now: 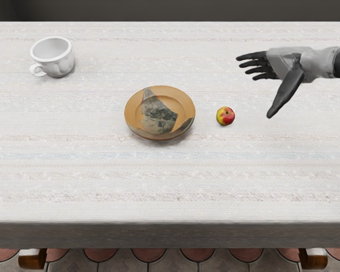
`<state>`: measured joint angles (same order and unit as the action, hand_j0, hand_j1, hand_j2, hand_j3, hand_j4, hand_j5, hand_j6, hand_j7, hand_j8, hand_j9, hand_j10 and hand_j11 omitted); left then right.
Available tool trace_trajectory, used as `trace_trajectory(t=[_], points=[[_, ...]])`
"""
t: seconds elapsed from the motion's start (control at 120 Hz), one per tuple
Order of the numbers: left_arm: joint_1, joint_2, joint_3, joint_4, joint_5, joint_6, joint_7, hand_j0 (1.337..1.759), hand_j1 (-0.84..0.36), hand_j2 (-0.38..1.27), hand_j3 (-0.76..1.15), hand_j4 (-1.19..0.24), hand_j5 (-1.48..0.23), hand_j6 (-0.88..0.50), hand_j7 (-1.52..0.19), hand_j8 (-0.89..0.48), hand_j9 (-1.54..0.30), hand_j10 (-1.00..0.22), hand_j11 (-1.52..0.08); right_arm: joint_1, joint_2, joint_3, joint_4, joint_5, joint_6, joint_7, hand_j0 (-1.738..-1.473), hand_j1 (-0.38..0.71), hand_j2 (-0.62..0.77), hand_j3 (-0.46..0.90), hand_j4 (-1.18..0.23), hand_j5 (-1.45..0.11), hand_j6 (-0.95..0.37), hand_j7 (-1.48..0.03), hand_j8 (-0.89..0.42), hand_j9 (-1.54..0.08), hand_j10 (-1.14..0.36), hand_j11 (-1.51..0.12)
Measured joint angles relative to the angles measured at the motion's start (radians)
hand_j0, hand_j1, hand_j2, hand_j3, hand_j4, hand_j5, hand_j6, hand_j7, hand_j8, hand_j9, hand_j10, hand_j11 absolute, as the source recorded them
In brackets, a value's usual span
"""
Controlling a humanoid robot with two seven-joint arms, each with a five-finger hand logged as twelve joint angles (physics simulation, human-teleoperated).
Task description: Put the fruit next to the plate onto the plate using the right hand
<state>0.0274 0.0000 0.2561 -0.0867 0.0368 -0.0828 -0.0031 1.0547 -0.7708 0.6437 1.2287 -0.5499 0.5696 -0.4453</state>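
Reach | right hand [277,69] spread, empty — I'm readying a grasp, I judge | apple [225,116] below-left of it, untouched | plate [184,101] further left, beyond the apple

A small apple [225,116], red with a yellow patch, is seen resting on the worktop [170,187] just right of the plate [132,105], clear of its rim. The round orange-brown plate, marked with a grey mottled pattern, is laid flat near the worktop's middle.
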Motion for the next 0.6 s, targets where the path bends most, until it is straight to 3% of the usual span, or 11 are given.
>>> trace_trajectory(t=[0.225, 0.6], points=[[0.000, 0.000, 0.000, 0.000, 0.000, 0.000, 0.000, 1.658, 0.06, 0.05, 0.00, -0.25, -0.32, -0.25, -0.32, -0.25, -0.32, -0.25, -0.32, 0.007, 0.047, -0.088, 0.182, -0.215, -0.315, -0.029, -1.658, -0.30, -0.01, 0.00, -0.04, -0.05, -0.04, -0.05, -0.04, -0.05, -0.04, -0.05], [-0.001, 0.000, 0.000, 0.000, 0.000, 0.000, 0.000, 1.658, 0.06, 0.05, 0.00, -0.25, -0.32, -0.25, -0.32, -0.25, -0.32, -0.25, -0.32, -0.004, 0.137, -0.295, 0.217, -0.394, -0.602, -0.041, -1.658, -0.24, -0.02, 0.00, -0.09, -0.12, -0.09, -0.11, -0.09, -0.12, -0.09, -0.11]])
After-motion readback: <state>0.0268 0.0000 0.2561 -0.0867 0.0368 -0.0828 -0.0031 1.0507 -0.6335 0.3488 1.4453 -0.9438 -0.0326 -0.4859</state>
